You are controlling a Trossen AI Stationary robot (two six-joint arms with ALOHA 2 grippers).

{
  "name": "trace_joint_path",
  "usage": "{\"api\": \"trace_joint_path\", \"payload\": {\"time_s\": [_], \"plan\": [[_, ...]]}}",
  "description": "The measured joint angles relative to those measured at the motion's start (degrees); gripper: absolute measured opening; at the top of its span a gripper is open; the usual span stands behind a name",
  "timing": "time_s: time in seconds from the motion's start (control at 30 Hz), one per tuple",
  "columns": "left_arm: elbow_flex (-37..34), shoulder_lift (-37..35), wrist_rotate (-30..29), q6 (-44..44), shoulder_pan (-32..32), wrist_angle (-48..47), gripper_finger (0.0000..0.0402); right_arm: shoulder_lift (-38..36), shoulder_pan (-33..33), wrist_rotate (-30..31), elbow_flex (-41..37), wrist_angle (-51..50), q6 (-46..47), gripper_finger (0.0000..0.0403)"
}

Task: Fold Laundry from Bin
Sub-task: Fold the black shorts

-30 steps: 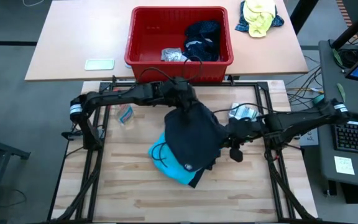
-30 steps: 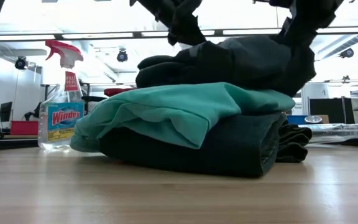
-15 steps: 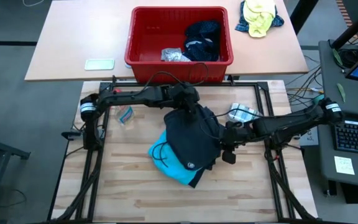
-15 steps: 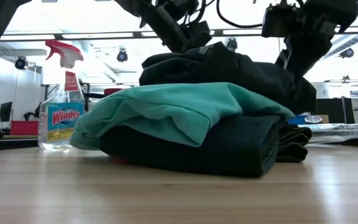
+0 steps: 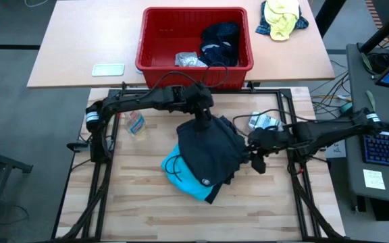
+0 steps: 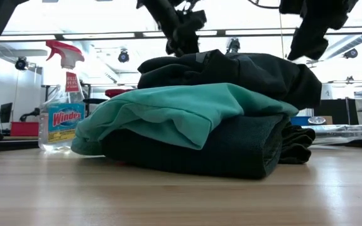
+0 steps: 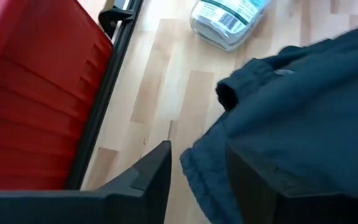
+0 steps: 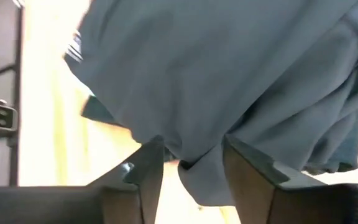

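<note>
A folded stack lies mid-table, with a black garment (image 5: 211, 148) on top of a turquoise one (image 5: 184, 179) and a dark one (image 6: 244, 147) resting on the wood. More laundry (image 5: 218, 40) lies in the red bin (image 5: 150, 40) beyond the far edge. My left gripper (image 5: 204, 118) hangs open over the black garment's far edge (image 7: 197, 174). My right gripper (image 5: 255, 154) hangs open over its right edge (image 8: 191, 165). In the low view both grippers stand just above the cloth.
A spray bottle (image 5: 135, 125) stands at the left of the stack. A clear plastic bottle (image 5: 263, 121) lies at its far right. A yellow-and-blue bundle (image 5: 282, 17) and a pale flat object (image 5: 108, 69) lie on the back table beside the bin.
Both grippers have let go of the black garment, whose two held-up ends have sunk and now lie flat on the stack. The left gripper has come down a little, the right one staying at about the same height.
</note>
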Motion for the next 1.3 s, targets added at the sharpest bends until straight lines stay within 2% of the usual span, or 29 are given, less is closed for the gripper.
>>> {"api": "trace_joint_path", "payload": {"time_s": [0.1, 0.23, 0.33, 0.4, 0.47, 0.6, 0.67, 0.73, 0.9, 1.07, 1.23, 1.3], "plan": [[3.37, -0.63, 0.08, -0.01, -1.63, -3.83, 0.0143, -3.26, 0.0, 3.07, 0.0, 0.12, -2.07, 0.0168], [3.05, -2.09, 0.12, 1.02, -7.71, -2.57, 0.0135, -5.99, 0.0, 7.32, -0.64, 5.78, -10.59, 0.0167], [-1.04, -2.57, -0.58, 4.32, -14.25, 1.79, 0.0118, -6.02, 0.0, 5.68, -2.43, 16.13, -19.86, 0.0149], [-5.34, -2.67, -3.44, 6.93, -18.61, 6.64, 0.0105, -4.92, -0.23, 3.76, -3.83, 22.9, -25.7, 0.0129], [-10.11, -2.68, -6.81, 8.36, -22.4, 11.74, 0.0091, -3.13, -0.73, 1.78, -5.86, 30.15, -30.83, 0.0104], [-18.95, -2.8, -8.58, 8.73, -26.94, 24.11, 0.0064, 1.66, -2.39, -1.65, -10.61, 45.72, -37.32, 0.0041], [-22.06, -2.83, -8.61, 7.5, -28.09, 29.79, 0.0052, 4.74, -3.58, -1.76, -12.67, 52.44, -38.86, 0.0018], [-24.1, -2.89, -8.64, 5.89, -28.96, 33.14, 0.004, 8.05, -4.91, -1.78, -14.3, 58.25, -39.0, 0.0014], [-25.93, -2.92, -7.98, 0.29, -30.27, 32.2, 0.0018, 16.23, -8.67, -2.0, -14.88, 63.78, -38.47, 0.0012], [-28.81, -2.85, -2.18, -6.01, -30.44, 31.97, 0.0002, 23.41, -13.41, -2.61, -14.93, 68.32, -37.8, 0.0012], [-32.78, -1.39, 1.2, -8.7, -30.35, 33.22, 0.0, 27.06, -20.32, -11.35, -14.91, 72.39, -34.37, 0.0012], [-33.6, -1.41, 2.78, -8.37, -30.23, 33.22, 0.0, 27.56, -22.71, -13.03, -14.91, 72.15, -33.46, 0.0012]]}}
